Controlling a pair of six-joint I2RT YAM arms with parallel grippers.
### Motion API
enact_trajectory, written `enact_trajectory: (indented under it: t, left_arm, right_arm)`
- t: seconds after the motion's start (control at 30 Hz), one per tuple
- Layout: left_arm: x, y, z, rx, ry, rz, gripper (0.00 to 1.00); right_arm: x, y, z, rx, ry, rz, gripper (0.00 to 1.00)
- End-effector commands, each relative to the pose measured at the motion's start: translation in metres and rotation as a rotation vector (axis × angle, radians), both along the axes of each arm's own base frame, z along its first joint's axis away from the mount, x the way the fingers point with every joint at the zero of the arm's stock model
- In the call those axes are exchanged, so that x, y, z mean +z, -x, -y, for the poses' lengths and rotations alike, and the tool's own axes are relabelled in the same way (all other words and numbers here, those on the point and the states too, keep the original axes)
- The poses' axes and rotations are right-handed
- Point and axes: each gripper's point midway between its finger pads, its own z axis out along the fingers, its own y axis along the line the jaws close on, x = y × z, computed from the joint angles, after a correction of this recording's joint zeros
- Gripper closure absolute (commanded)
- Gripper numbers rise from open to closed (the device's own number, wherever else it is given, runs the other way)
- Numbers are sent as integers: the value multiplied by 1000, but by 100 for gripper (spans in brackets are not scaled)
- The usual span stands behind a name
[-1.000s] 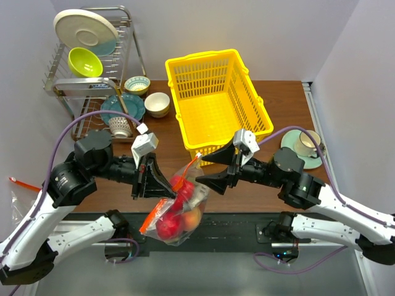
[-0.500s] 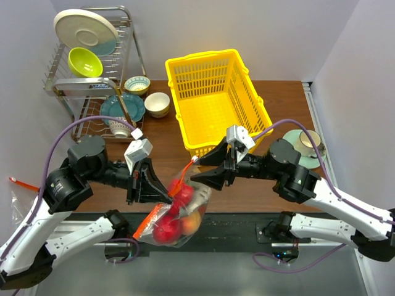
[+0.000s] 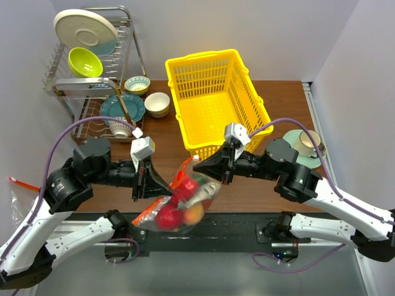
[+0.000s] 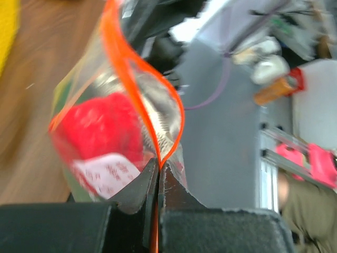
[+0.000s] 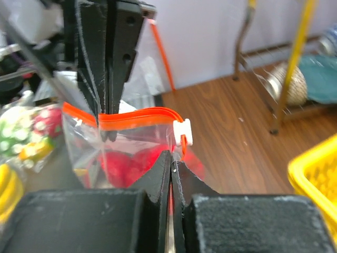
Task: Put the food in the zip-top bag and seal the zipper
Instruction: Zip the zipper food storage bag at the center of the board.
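The zip-top bag [image 3: 196,192] hangs between both arms over the table's near edge. Inside it the food shows as a red apple [image 3: 166,217], a peach [image 3: 195,213] and another red piece [image 3: 187,187]. My left gripper [image 3: 164,190] is shut on the red-orange zipper [image 4: 128,66] about midway along, with red food [image 4: 102,126] behind the plastic. My right gripper [image 5: 172,156] is shut on the clear plastic just under the zipper's white end piece [image 5: 183,132]. The strip [image 5: 134,117] runs from that piece to the left gripper's fingers [image 5: 108,58] and beyond.
A yellow basket [image 3: 216,98] stands behind the bag. A dish rack [image 3: 92,68] with plates and bowls fills the back left, with two small bowls [image 3: 148,95] beside it. A cup on a saucer [image 3: 305,145] sits at the right. Another flat bag [image 3: 21,188] lies far left.
My right gripper has gone from wide open to shut on the bag's right end and moved slightly left. The left arm shifted a little with the bag.
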Motion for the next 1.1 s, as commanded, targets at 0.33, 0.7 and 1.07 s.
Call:
enact_trajectory:
  t: [0.33, 0.7, 1.07]
  left_arm:
    - [-115, -109, -31, 502, -473, 56, 95]
    - [-80, -127, -21, 483, -391, 224, 45]
    - [-27, -119, 47, 106, -188, 378, 43]
  right_arm:
    - [-128, -48, 23, -373, 174, -289, 100]
    - [-129, -44, 20, -349, 183, -296, 100]
    - [-102, -22, 8, -167, 133, -166, 100]
